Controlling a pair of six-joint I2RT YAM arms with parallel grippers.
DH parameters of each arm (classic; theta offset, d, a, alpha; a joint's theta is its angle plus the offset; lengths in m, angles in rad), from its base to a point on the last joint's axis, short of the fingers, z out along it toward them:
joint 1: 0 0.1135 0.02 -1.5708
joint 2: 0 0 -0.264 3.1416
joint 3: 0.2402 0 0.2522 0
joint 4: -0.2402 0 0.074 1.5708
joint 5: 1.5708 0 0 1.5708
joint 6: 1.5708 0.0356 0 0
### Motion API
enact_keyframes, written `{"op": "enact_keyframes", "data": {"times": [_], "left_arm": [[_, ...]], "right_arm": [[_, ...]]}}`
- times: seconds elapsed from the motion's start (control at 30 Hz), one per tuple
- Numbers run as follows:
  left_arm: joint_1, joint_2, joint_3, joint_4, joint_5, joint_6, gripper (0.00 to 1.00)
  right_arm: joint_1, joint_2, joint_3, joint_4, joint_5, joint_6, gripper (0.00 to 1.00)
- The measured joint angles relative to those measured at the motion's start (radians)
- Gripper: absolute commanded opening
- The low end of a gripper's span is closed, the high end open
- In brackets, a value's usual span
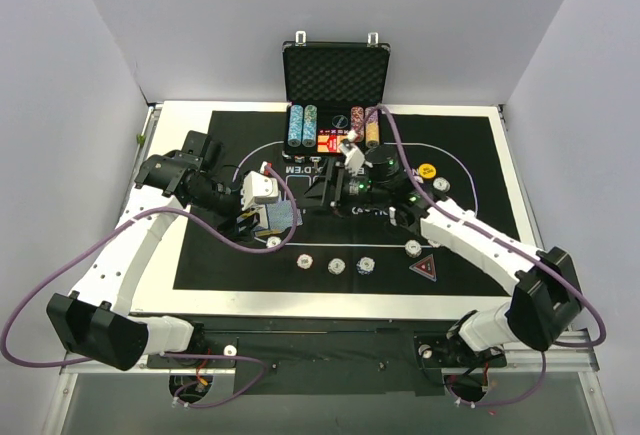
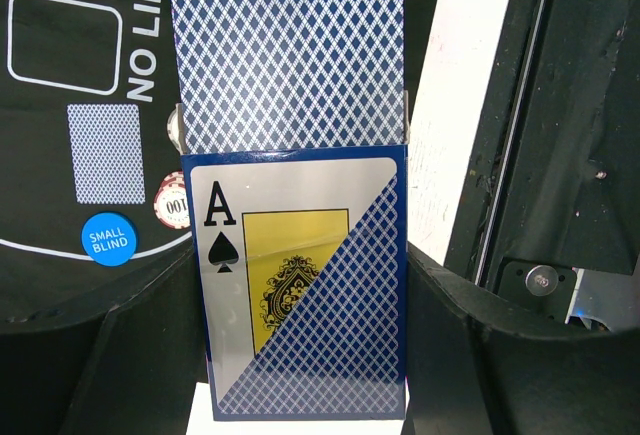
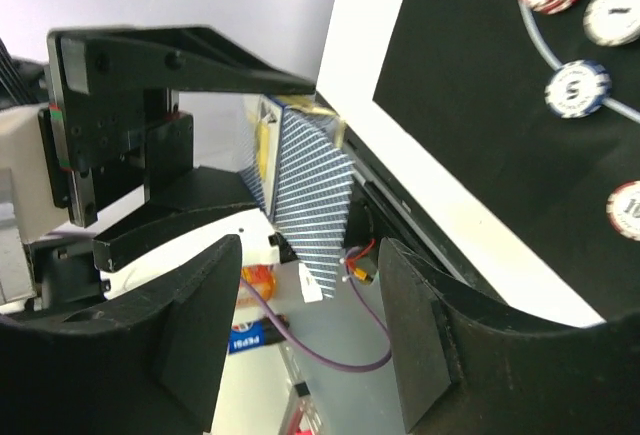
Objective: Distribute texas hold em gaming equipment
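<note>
Squarely between the closed left jaws sits the card deck (image 2: 300, 295).

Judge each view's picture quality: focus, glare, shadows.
Top external: even light, sharp, no glare on the black printed mat. Left wrist: the blue-patterned card box is crisp, with slight sheen on its silver face. Right wrist: the black right gripper is soft and shadowed; the white table border is overbright.

Robotics lab test cell: plain partition walls (image 1: 330, 0) enclose a bench (image 1: 150, 290) with left arm (image 1: 120, 265) and right arm (image 1: 480, 245) bolted on.
</note>
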Motion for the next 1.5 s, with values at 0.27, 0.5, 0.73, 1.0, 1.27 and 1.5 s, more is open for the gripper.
{"op": "enact_keyframes", "data": {"times": [0.27, 0.5, 0.73, 1.0, 1.27, 1.5], "left_arm": [[0.0, 0.0, 0.0, 0.0, 0.0, 0.0, 0.03], [0.0, 0.0, 0.0, 0.001, 0.0, 0.0, 0.03], [0.0, 0.0, 0.0, 0.009, -0.001, 0.0, 0.03], [0.0, 0.0, 0.0, 0.009, -0.001, 0.0, 0.04], [0.0, 0.0, 0.0, 0.009, 0.0, 0.0, 0.03], [0.0, -0.002, 0.0, 0.009, 0.0, 0.0, 0.03]], "right_arm": [[0.089, 0.077, 0.061, -0.011, -0.011, -0.016, 0.18], [0.065, 0.079, 0.061, -0.019, -0.017, -0.014, 0.0], [-0.002, 0.036, 0.027, -0.045, -0.032, -0.032, 0.0], [-0.166, -0.084, -0.04, -0.125, -0.045, -0.093, 0.0], [-0.336, -0.126, -0.148, -0.2, -0.051, -0.148, 0.0], [-0.328, -0.126, -0.17, -0.194, -0.066, -0.143, 0.0]]}}
